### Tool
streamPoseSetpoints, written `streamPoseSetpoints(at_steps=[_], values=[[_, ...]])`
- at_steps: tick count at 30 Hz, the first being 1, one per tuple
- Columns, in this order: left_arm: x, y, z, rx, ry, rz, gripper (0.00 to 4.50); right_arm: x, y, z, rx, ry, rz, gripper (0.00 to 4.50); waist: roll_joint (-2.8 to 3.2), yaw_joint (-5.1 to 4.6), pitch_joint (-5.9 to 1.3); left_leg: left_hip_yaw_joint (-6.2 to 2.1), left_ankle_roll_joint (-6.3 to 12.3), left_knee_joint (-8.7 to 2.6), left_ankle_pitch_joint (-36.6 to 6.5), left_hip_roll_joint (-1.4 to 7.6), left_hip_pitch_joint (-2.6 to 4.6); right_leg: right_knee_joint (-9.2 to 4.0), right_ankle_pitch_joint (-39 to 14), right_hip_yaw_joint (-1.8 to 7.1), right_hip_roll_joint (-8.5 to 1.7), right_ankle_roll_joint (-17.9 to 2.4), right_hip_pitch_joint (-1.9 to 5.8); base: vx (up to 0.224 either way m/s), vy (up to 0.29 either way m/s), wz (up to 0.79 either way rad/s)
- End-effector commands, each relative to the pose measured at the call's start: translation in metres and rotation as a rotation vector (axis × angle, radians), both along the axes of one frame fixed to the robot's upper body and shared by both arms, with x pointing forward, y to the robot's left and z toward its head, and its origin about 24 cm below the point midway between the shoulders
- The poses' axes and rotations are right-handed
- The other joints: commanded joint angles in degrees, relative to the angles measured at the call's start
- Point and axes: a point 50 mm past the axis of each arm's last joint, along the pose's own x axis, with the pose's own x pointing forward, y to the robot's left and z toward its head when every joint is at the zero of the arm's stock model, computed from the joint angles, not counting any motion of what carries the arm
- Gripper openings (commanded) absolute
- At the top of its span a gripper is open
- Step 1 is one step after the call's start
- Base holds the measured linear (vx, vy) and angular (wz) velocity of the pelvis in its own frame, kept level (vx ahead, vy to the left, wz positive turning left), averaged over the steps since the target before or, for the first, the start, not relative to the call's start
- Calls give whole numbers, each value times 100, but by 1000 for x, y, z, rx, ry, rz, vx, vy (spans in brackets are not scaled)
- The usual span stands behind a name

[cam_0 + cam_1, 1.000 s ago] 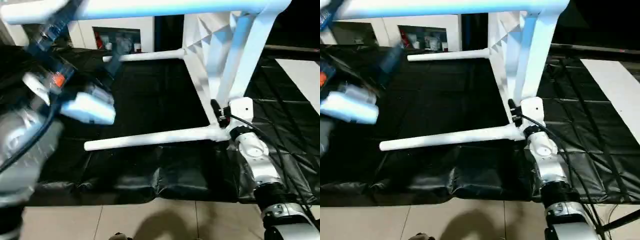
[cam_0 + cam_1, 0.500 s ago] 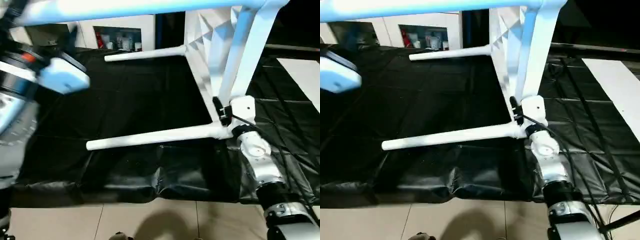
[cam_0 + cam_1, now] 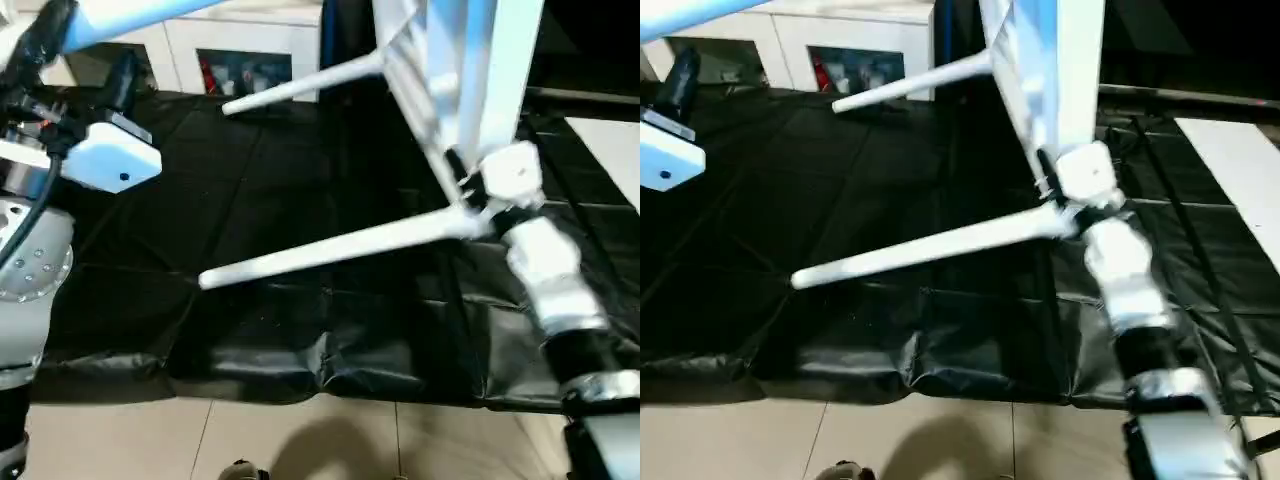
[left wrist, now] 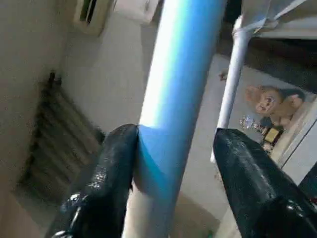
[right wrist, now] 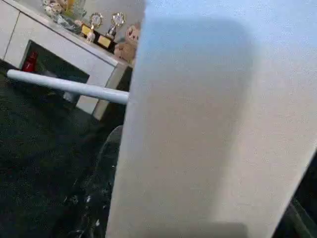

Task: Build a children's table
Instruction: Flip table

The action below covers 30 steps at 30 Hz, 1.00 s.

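Note:
The children's table stands tipped on its side over the black sheet. Its white tabletop (image 3: 420,60) is upright, with the ribbed underside facing left. A lower leg (image 3: 330,245) points left, another leg (image 3: 300,85) lies farther back, and an upper leg (image 4: 181,89) runs across the top left. My left gripper (image 4: 173,163) straddles that upper leg; one finger (image 4: 111,168) touches the tube and the other stands a little off it. My right gripper (image 3: 468,185) is shut on the tabletop's rim (image 5: 213,124) at the lower near corner.
A black sheet (image 3: 290,190) covers the work table, with pale tiles (image 3: 300,440) in front of it. A white cabinet with glass doors (image 3: 245,55) stands at the back. A flat white board (image 3: 610,150) lies at the right edge.
My left arm has swung to the left, bringing its fingers around the upper leg and closer together. The table has tilted in my right gripper, and the lower leg now slopes more steeply.

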Motion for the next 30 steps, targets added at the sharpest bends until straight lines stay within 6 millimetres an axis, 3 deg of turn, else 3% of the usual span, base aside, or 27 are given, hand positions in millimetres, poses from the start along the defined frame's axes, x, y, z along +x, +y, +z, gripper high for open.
streamPoseSetpoints(at_steps=[1, 3, 4, 7, 12, 16, 18, 20, 21, 24, 26, 28, 30], values=[[2, 14, -8, -73, 38, 57, 249, -8, 12, 71, -259, -318, 97, 194, -138, -2, -470, 80, 363, -262, -659, -22, 148, -314, -145, 64, -126, -1002, 345, 0, 0, 0], [0, 22, -9, -157, 27, 88, 228, -10, 10, 88, -297, -358, 108, 195, -146, -14, -455, 86, 326, -260, -855, -18, 161, -332, -453, 64, -128, -975, 323, 0, 0, 0], [0, 23, -9, -169, 23, 96, 214, -10, 10, 92, -307, -367, 116, 195, -176, -19, -441, 94, 309, -264, -945, -16, 167, -357, -593, 61, -121, -944, 312, 0, 0, 0], [-2, 24, -9, -188, 6, 112, 195, -12, 12, 99, -355, -377, 161, 195, -175, -30, -430, 81, 296, -266, -1064, -8, 162, -378, -906, 58, -142, -809, 294, 0, 0, 0], [-5, 26, -6, -241, -5, 124, 162, -13, 16, 118, -442, -343, 266, 195, -224, -47, -411, 68, 232, -272, -1331, 9, 172, -391, -1152, 38, -144, -785, 272, 0, 0, 0], [-4, 20, -8, -275, 16, 89, 150, -9, 13, 134, -516, -263, 309, 195, -256, -63, -395, 58, 242, -266, -1384, 16, 157, -383, -1115, 35, -149, -847, 262, 0, 0, 0], [-4, 16, -10, -285, 29, 73, 145, -8, 13, 136, -538, -249, 317, 195, -245, -62, -399, 55, 250, -264, -1363, 19, 160, -377, -1039, 40, -151, -901, 260, 0, 0, 0], [1, -1, -18, -314, 80, 7, 145, -5, 12, 147, -636, -204, 333, 195, -259, -68, -406, 50, 268, -257, -1319, 28, 164, -364, -850, 34, -143, -993, 260, 0, 0, 0], [2, -3, -20, -324, 89, -1, 144, -5, 12, 150, -650, -202, 334, 195, -305, -75, -412, 58, 292, -243, -1237, 26, 141, -339, -681, 32, -138, -1042, 283, 0, 0, 0], [3, -6, -23, -344, 106, -12, 143, -4, 12, 157, -673, -200, 337, 195, -295, -63, -413, 63, 408, -217, -1082, 24, 132, -315, -511, 33, -148, -1157, 282, 0, 0, 0], [5, -9, -30, -379, 145, -9, 143, -4, 15, 175, -736, -238, 324, 195, -322, -77, -408, 66, 424, -212, -1116, 23, 120, -315, -561, 30, -144, -1194, 282, 0, 0, 0], [5, -9, -33, -389, 157, -3, 143, -5, 16, 181, -754, -253, 317, 195, -317, -68, -409, 66, 444, -200, -1148, 29, 123, -327, -630, 28, -146, -1198, 271, 0, 0, 0], [5, -10, -46, -426, 196, 11, 141, -5, 17, 197, -785, -294, 293, 195, -372, -88, -398, 73, 463, -198, -1162, 34, 105, -329, -674, 25, -146, -1198, 266, 0, 0, 0]])
